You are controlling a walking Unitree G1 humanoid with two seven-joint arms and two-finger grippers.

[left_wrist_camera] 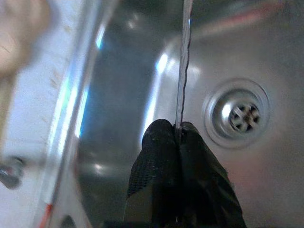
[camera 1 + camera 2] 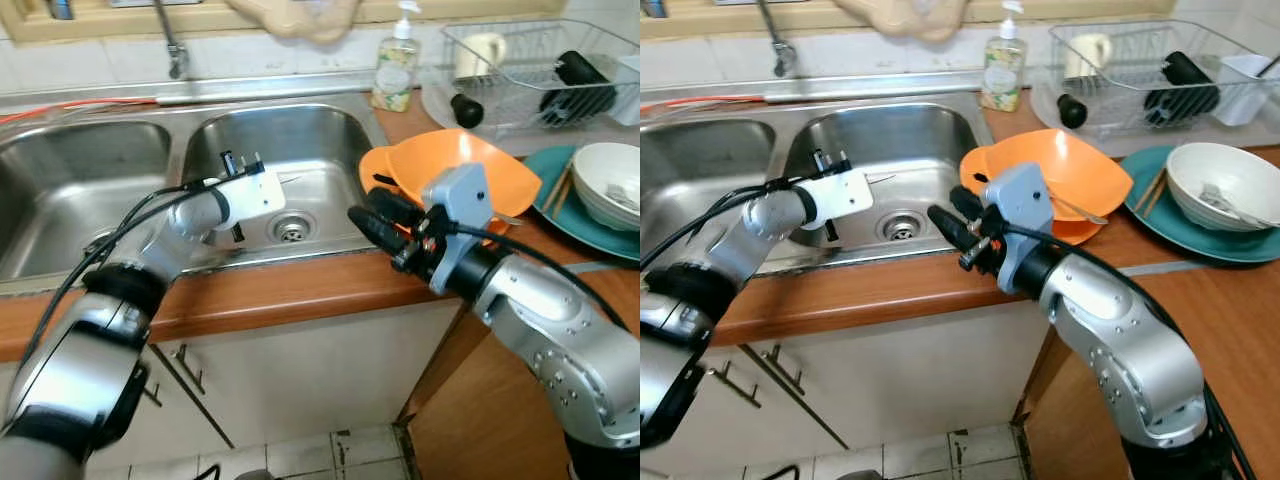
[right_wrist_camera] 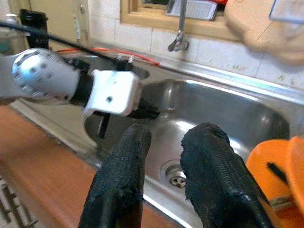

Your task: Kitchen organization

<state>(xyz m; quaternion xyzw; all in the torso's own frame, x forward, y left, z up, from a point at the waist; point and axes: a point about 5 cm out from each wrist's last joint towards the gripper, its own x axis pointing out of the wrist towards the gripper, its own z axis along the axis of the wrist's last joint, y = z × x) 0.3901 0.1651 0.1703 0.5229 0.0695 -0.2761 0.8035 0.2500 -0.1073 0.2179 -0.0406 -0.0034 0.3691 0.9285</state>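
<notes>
Left pincer (image 1: 178, 137) sits over the right sink basin (image 2: 330, 140), centre of the left eye frame, fingers pinched together on a thin flat metal utensil (image 1: 183, 61), likely a knife blade seen edge-on; the blade runs away from the fingertips above the drain (image 1: 237, 116). In the left eye view the blade tip (image 2: 290, 178) pokes out just right of the white wrist housing.

Right pincer (image 3: 164, 156) is at the centre-right of the left eye frame, at the basin's front right corner, fingers parted with nothing between them, just left of the stacked orange bowls (image 2: 470, 170) on the wooden worktop (image 2: 300, 295).

Right edge: white bowl (image 2: 1225, 185) with a utensil inside, on a teal plate (image 2: 1180, 225); chopsticks (image 2: 1150, 190) lie on the plate rim. Upper right: wire dish rack (image 2: 1140, 70) with a mug and black items. Soap bottle (image 2: 397, 65) top centre behind the basin, faucet (image 2: 172, 45) upper left.
</notes>
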